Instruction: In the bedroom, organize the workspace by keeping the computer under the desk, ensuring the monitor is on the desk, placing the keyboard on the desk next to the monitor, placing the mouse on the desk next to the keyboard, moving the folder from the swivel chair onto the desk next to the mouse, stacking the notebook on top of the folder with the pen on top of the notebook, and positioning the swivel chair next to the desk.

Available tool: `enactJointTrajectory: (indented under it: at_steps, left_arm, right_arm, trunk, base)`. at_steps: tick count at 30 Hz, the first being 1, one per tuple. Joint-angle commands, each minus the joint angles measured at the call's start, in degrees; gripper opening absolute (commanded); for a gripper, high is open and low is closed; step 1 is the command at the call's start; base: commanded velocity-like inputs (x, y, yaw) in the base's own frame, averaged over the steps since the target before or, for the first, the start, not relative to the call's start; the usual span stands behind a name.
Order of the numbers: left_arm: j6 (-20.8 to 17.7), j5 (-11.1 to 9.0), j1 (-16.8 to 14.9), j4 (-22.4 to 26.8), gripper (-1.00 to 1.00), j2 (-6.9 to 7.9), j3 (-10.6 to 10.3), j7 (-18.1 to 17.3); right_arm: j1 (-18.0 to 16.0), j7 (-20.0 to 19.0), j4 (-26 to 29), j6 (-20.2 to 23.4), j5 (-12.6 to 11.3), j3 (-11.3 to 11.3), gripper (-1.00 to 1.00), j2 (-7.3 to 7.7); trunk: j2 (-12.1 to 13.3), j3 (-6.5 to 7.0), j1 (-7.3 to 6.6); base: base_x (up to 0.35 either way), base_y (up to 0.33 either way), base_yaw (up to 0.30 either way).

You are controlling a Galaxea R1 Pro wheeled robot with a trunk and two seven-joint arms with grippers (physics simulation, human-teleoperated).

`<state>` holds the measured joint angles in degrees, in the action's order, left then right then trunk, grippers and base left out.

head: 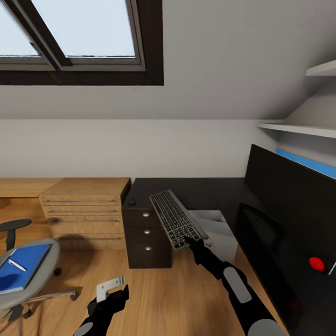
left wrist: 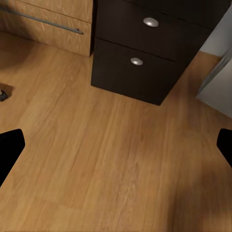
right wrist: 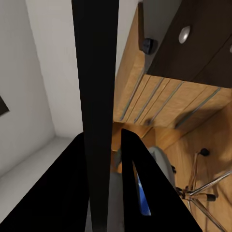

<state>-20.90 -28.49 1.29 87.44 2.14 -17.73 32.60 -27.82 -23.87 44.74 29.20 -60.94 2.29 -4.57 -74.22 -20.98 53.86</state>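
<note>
My right gripper is shut on the near end of the silver-grey keyboard, holding it tilted in the air off the front edge of the black desk. The right wrist view sees the keyboard edge-on between the fingers. A small black mouse lies on the desk corner. The monitor stands at the right, and the grey computer sits under the desk. The swivel chair at lower left carries the blue folder with the pen on it. The notebook is out of view. My left gripper hangs open over the floor.
A light-wood drawer chest stands left of the desk's black drawers. White wall shelves hang above the monitor. Wooden floor spreads between the chair and the desk. A red dot shows on the screen.
</note>
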Motion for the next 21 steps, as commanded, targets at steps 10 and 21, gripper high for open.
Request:
enactJointTrajectory:
  at_steps: [10,21]
  left_arm:
    - [-0.1,-0.3,-0.1,0.1,1.00,0.05,-1.1,0.5]
    - [-0.1,-0.3,0.0,0.1,1.00,0.05,-1.1,0.5]
  right_arm:
    - [0.0,-0.1,-1.3,0.1,-1.5,0.3,-1.00,-1.23]
    - [0.0,0.0,-1.3,0.1,-1.5,0.5,-1.00,-1.23]
  trunk:
    - [0.0,-0.05,0.04]
    - [0.0,-0.05,0.04]
  base:
    - [0.321,0.113,0.000]
    - [0.307,0.204,0.000]
